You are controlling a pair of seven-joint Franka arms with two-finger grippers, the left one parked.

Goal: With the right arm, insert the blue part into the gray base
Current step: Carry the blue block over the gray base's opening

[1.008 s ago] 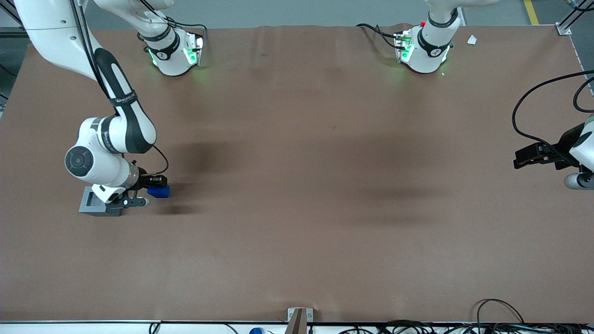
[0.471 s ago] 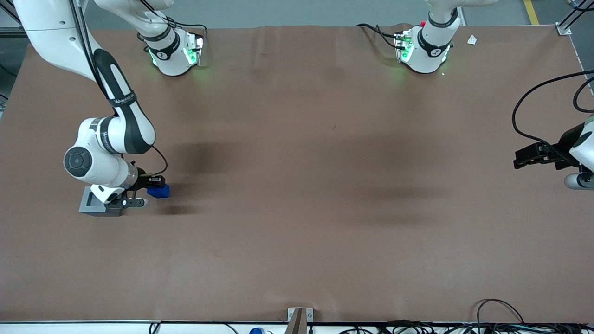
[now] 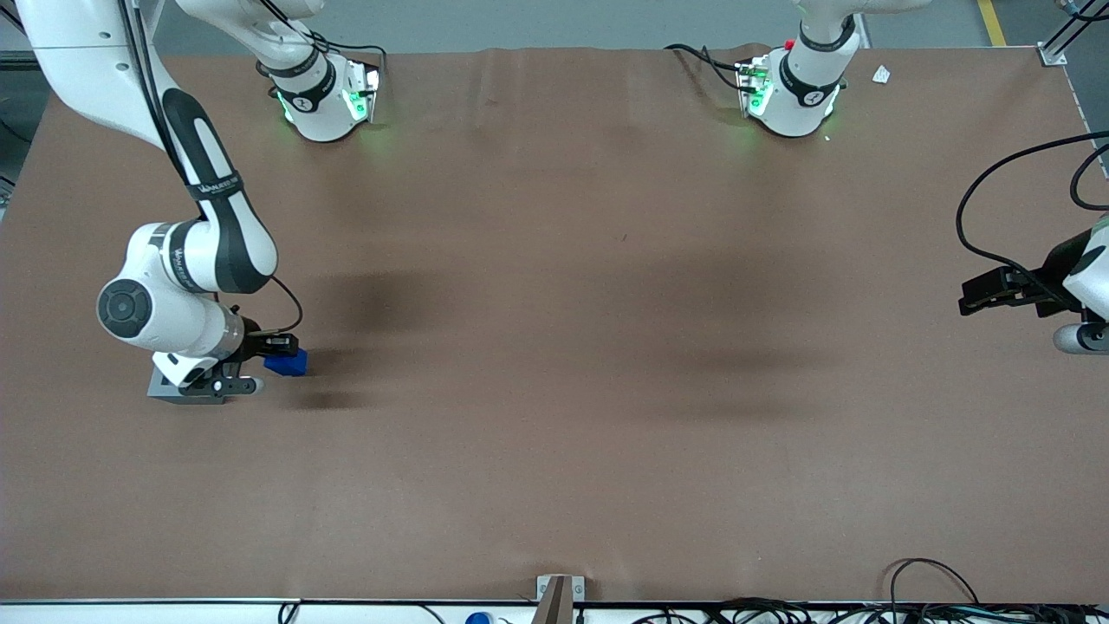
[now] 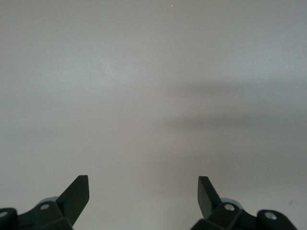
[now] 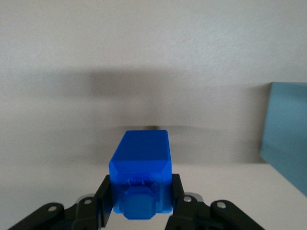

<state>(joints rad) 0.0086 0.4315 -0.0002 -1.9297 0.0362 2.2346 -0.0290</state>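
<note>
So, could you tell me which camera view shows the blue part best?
The right wrist view: the blue part is large near its lower middle, held between the gripper fingers. The front view shows it small, beside the gray base. The left wrist view misses it.

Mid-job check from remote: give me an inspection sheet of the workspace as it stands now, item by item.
Surface: brown table cover, a few shadows on it.
Job's things: blue part clamped in the gripper, lifted off the table; gray base beside it, mostly hidden under the wrist; part not inserted.
Clutter: small white scrap near a table corner, toward the parked arm's end.
Grippers: gripper shut on the blue part, close beside the base.
Cables: black cables along the table edge nearest the camera.
Surroundings: gray floor past the table.
</note>
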